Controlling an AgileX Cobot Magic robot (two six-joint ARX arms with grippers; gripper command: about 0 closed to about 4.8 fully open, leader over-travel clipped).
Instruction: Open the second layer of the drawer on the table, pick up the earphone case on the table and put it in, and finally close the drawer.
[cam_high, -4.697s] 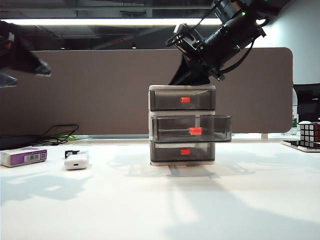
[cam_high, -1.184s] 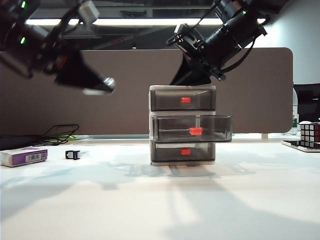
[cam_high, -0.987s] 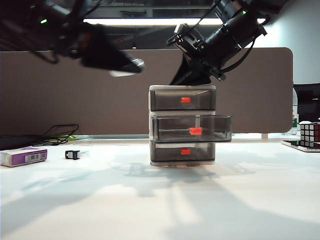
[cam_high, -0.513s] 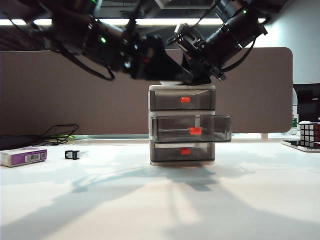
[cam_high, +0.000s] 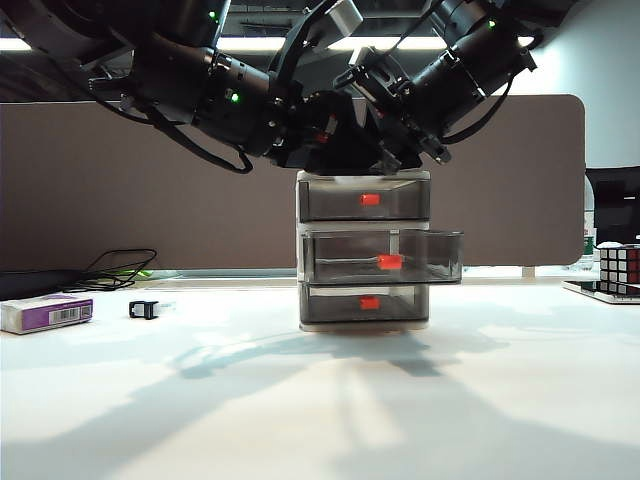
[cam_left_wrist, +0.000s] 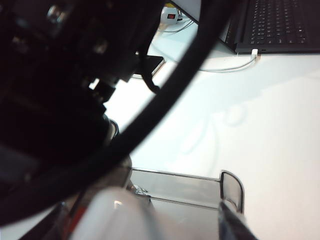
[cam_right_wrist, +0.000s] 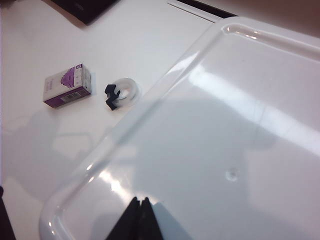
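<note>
The drawer (cam_high: 365, 250) stands mid-table with the second layer (cam_high: 385, 258) pulled out. In the left wrist view the second layer's smoky wall (cam_left_wrist: 232, 186) lies just below my left gripper (cam_left_wrist: 152, 225). The white earphone case (cam_left_wrist: 117, 217), blurred, sits between its fingers against one side, and a gap separates it from the other finger (cam_left_wrist: 236, 222), so the jaws stand open. In the exterior view the left arm (cam_high: 230, 95) reaches across above the unit, its tip lost among dark parts. My right gripper (cam_right_wrist: 139, 201) is shut, its tips resting on the unit's white top (cam_right_wrist: 225, 125).
A purple-and-white box (cam_high: 45, 313) and a tiny black object (cam_high: 144, 309) lie at the table's left, with cables (cam_high: 120, 268) behind them. A Rubik's cube (cam_high: 620, 268) stands at the far right. A laptop (cam_left_wrist: 280, 25) sits beyond the drawer unit.
My left arm has swung from the far left across to above the drawer unit. The earphone case is gone from its earlier spot on the table. The right arm has not moved.
</note>
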